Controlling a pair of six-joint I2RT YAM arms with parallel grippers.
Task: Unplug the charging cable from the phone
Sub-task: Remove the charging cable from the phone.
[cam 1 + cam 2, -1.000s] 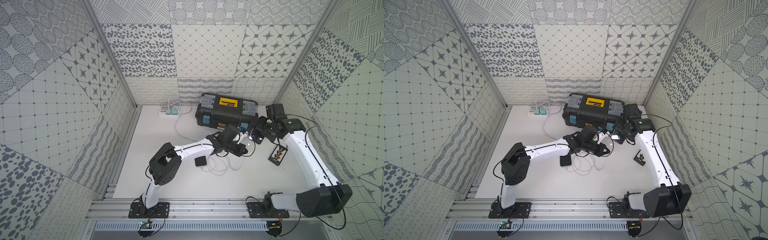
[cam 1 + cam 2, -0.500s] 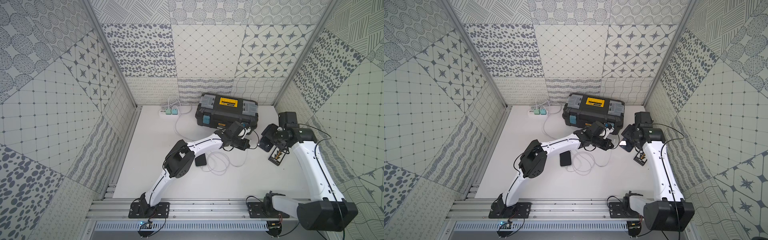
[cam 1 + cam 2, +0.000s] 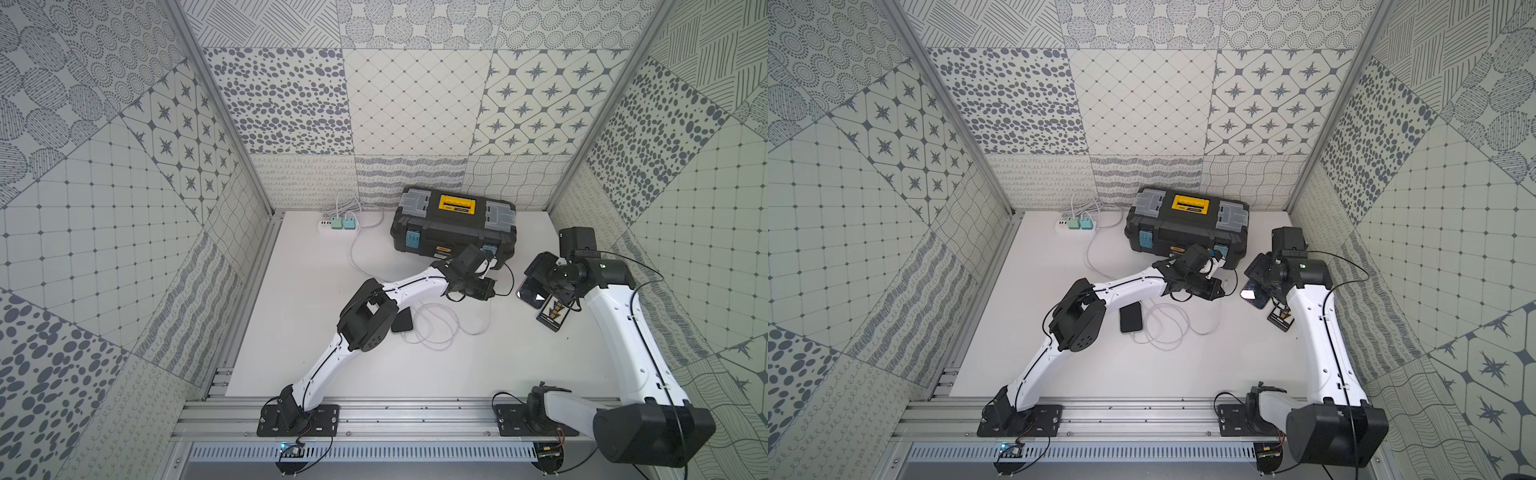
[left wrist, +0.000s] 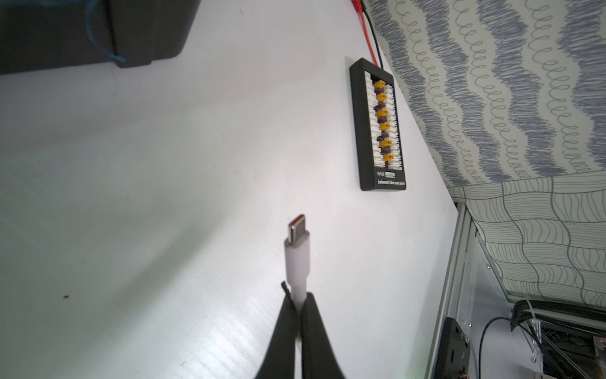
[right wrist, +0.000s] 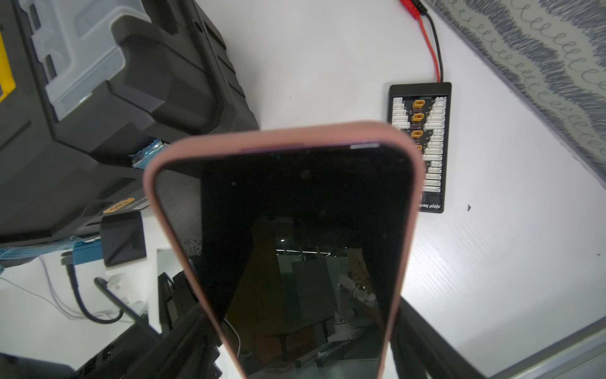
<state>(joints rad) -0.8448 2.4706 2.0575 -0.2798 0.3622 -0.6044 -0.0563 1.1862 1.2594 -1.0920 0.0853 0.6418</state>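
Observation:
My right gripper (image 5: 300,305) is shut on the phone (image 5: 295,213), gripping the long sides of its pink case, and the dark screen faces the wrist camera. In both top views the phone (image 3: 531,294) hangs tilted above the table at the right. My left gripper (image 4: 299,300) is shut on the white charging cable (image 4: 296,256), just behind its plug. The metal USB-C tip is bare and sticks out in free air. In a top view the left gripper (image 3: 492,287) sits a short way left of the phone, apart from it.
A black toolbox (image 3: 453,226) stands at the back. A black charging board (image 3: 552,318) with red and black leads lies under the phone by the right wall. A second dark phone (image 3: 1131,316) and loops of white cable (image 3: 436,328) lie beside my left elbow. A power strip (image 3: 336,224) sits back left.
The two grippers were close together; now they are apart. My right arm carried the phone rightward, and my left arm moved down with the cable plug free of the phone.

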